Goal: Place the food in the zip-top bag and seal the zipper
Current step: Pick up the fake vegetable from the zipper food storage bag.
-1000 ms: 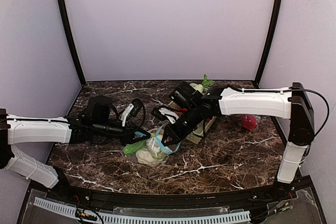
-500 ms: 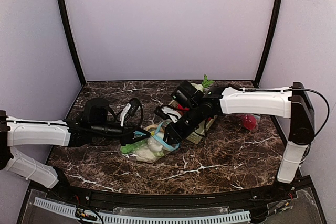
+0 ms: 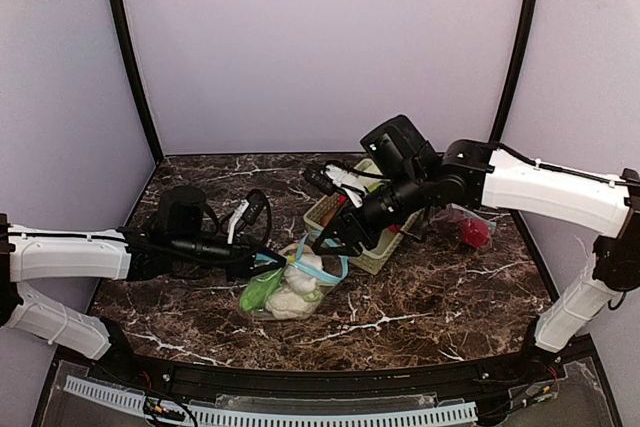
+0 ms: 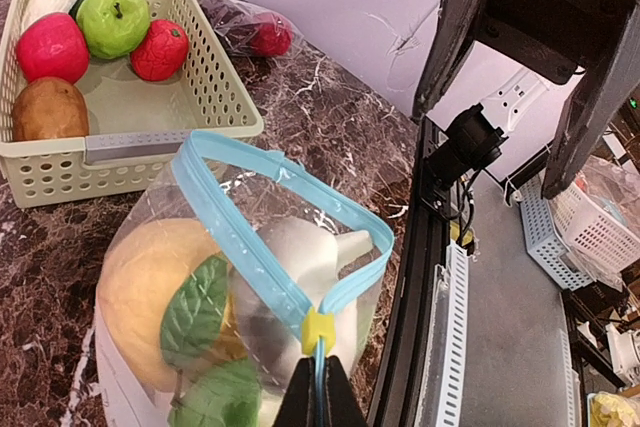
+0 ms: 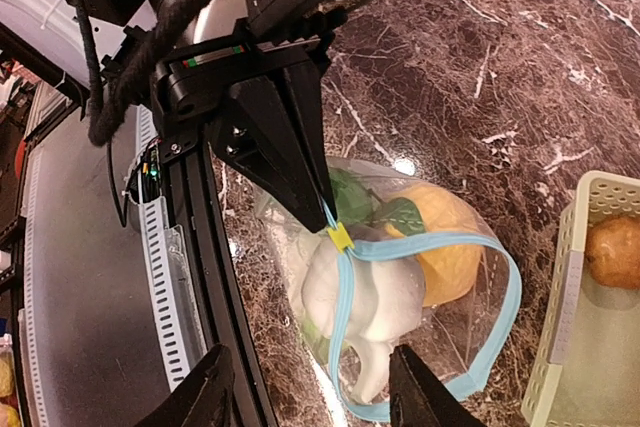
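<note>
Progress: partway | bag (image 3: 290, 287) mid-table holds cauliflower (image 5: 365, 292), zipper (image 4: 250, 252) unsealed | basket (image 4: 215, 97) has apple (image 4: 113, 19) and potato (image 4: 48, 109) for you to load | your left gripper (image 4: 320, 397) pinches zipper end | right gripper (image 5: 310, 387) spread, empty, above bag

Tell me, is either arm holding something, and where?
The left gripper pinches the zip-top bag at its blue zipper, beside the yellow slider; the right gripper holds nothing.

Basket (image 5: 565, 277) mostly beyond the right wrist view's right edge; zip-top bag (image 4: 245, 252) bottom below the left wrist view.
</note>
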